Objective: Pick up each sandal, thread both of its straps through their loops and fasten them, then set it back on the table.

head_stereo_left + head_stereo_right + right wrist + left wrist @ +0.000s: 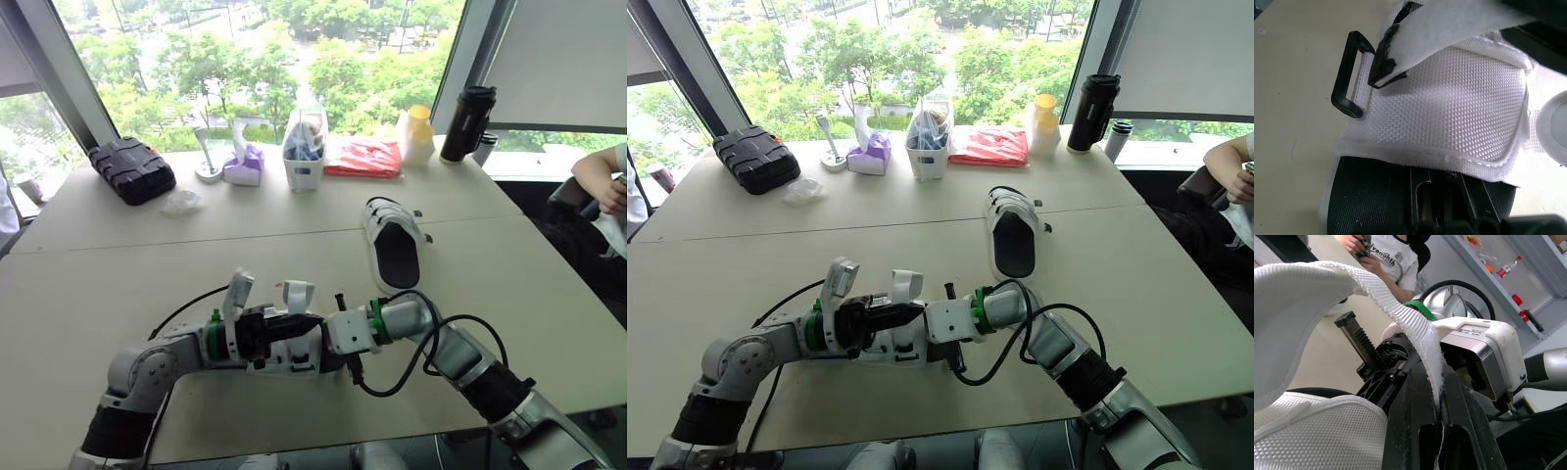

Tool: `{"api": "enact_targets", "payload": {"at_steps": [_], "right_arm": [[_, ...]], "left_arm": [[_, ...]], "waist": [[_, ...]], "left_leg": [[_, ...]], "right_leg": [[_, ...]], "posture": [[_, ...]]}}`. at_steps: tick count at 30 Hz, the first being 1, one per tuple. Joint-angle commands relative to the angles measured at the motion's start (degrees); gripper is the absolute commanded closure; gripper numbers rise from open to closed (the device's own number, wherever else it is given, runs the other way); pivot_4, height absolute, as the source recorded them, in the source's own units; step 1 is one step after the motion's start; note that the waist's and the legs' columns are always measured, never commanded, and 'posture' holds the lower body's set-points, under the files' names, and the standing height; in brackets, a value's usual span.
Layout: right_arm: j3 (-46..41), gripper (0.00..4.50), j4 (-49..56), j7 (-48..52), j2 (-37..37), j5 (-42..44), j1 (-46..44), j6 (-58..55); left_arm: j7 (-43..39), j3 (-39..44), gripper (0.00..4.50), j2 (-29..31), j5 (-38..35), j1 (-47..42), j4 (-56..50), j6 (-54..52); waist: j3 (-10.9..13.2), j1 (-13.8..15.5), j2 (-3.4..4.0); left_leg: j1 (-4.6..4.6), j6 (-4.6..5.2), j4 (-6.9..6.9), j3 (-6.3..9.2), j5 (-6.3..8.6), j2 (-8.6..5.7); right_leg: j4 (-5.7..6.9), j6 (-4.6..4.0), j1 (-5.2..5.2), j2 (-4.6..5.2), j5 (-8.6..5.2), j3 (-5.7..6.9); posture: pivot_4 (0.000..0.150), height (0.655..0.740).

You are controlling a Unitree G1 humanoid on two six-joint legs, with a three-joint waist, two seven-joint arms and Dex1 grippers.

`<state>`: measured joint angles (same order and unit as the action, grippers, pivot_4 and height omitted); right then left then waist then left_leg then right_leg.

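A white sandal [287,345] with a black footbed is held just above the table's front part, between my two grippers. One of its white straps [238,291] arches up. My left gripper [282,328] is shut on this strap [1396,303], which runs down between its black fingers [1410,431]. My right gripper [329,343] presses in from the right, shut on the sandal's edge below the white mesh upper [1449,112]. A black loop [1349,73] sticks out at the sandal's side, with a strap end [1449,29] hanging over it. The second sandal [392,245] lies flat mid-table, straps closed.
Along the window edge of the table [88,264] stand a black case [130,169], a tissue box [245,164], a white basket [304,147], a red packet [362,157], a yellow-lidded bottle [416,135] and a black tumbler [467,122]. A person's arm [600,176] shows at the right.
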<state>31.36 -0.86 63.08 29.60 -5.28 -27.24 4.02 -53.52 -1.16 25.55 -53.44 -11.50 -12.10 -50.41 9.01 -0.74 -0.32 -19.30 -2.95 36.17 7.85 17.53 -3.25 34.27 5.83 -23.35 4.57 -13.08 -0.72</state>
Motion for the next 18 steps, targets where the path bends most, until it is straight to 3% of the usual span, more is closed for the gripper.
{"api": "enact_targets", "payload": {"at_steps": [1, 12, 18], "right_arm": [[3.97, 4.50, -5.76, 1.32, 1.78, -5.27, 3.12, -3.59], [3.95, 4.50, -5.68, 1.05, 1.64, -5.40, 3.29, -3.62], [4.13, 4.50, -5.86, 0.94, 1.64, -5.73, 3.23, -3.30]], "left_arm": [[-0.66, -2.15, 4.47, 0.23, 2.26, 1.19, -1.04, 1.11], [-1.29, -4.37, 4.47, 0.20, 5.82, 1.65, -3.09, 4.14], [0.18, -1.86, 4.47, -0.72, 2.07, 0.82, -4.12, 1.65]], "waist": [[-0.04, 0.01, 0.03], [-0.12, 0.03, 0.04], [-0.13, 0.02, 0.04]], "left_leg": [[0.00, 0.00, 0.00, 0.00, 0.00, 0.00], [0.01, 0.00, 0.00, 0.00, 0.00, 0.00], [0.01, 0.00, 0.00, 0.00, 0.00, 0.01]], "right_leg": [[0.00, 0.00, 0.00, 0.00, 0.00, 0.00], [-0.01, 0.01, 0.02, 0.01, -0.01, 0.00], [-0.01, 0.01, 0.02, 0.01, -0.01, 0.00]], "posture": [[0.150, 0.7400], [0.150, 0.7400], [0.150, 0.7400]]}}
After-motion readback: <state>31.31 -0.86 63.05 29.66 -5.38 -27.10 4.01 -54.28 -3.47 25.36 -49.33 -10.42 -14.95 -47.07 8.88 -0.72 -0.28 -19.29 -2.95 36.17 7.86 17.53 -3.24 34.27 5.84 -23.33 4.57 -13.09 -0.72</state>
